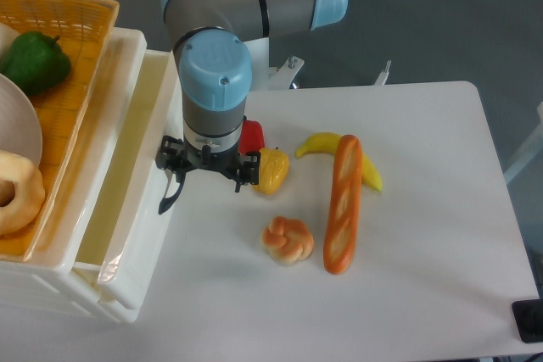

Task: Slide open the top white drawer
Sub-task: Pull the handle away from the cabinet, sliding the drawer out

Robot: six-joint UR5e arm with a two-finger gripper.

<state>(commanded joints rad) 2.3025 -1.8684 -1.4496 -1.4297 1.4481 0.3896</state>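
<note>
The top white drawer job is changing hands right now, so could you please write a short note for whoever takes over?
Gripper: at the curved black handle on the drawer front; the fingers are open, hooking the handle rather than gripping it.
Top white drawer: already slid partway out toward the table, its empty cream interior showing. The orange basket sits on the cabinet top.
On the table beside the arm: yellow pepper, red pepper, pastry, baguette, banana.
Left: probably pull a little further if full travel is wanted, then unhook from the handle and back away.
</note>
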